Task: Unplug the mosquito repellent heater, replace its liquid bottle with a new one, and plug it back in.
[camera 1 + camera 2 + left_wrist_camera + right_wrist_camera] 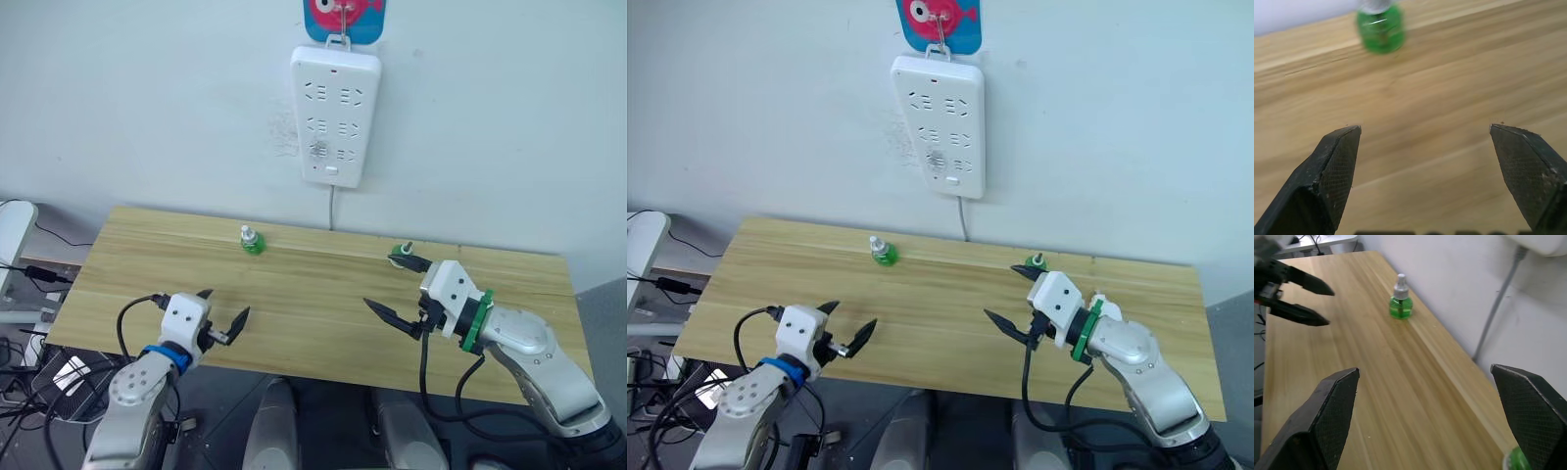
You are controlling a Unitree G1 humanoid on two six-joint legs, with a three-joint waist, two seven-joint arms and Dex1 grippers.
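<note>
A green liquid bottle (252,240) with a pale cap stands upright near the table's far edge, left of centre; the left wrist view looks toward it (1380,29). A second small green and white thing (400,256) sits at the far right, half hidden behind my right gripper (389,281); I cannot tell what it is. The mosquito repellent heater is hidden or out of view. My right gripper is open and empty over the table. My left gripper (227,304) is open and empty near the front left edge.
A long white power strip (334,116) hangs on the wall above the wooden table (304,313), its cord running down behind the far edge. Cables and equipment lie on the floor to the left.
</note>
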